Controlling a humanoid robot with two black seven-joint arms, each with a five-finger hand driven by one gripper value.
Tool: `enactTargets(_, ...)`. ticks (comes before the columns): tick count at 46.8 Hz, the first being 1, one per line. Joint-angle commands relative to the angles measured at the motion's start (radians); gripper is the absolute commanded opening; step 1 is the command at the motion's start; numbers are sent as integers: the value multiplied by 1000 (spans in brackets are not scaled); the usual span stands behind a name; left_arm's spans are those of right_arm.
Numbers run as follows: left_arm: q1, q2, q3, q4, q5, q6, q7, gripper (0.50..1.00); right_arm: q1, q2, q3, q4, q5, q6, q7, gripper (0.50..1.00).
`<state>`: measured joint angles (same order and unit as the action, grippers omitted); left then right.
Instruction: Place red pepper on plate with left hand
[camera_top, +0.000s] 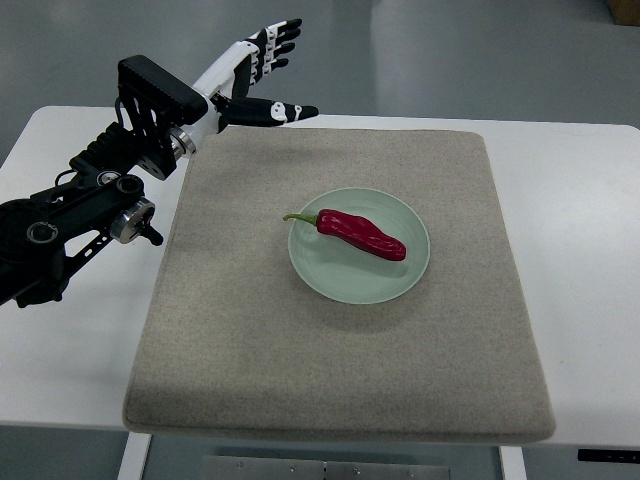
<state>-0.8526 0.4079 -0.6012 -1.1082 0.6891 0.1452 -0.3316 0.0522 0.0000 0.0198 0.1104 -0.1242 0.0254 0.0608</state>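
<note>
Red pepper (362, 233) lying on pale green plate (330, 280), left hand (258, 75) spread, empty, at mat's (250, 340) far corner

My left robot hand (255, 75) is white with black fingertips. The red pepper (362, 235) has a green stem; the plate (345, 280) is pale green, the mat (250, 340) beige, the table (590, 250) white.
</note>
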Motion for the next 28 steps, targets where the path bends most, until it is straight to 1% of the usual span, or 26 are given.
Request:
enactTargets(1,3,0,-14,33,-98,20,0,994,0,0,0,0,0,-1,-1,928)
enactTargets(14,17,-1,-65,122,-410,22,-4,999,0,0,0,0,0,-1,1,928)
enactTargets(22,36,-4,-80,143,-473,21,-7,999,0,0,0,0,0,-1,-1,928)
enactTargets(28,73,-12,-143,143,-482,13,-6,999,0,0,0,0,0,-1,-1,928)
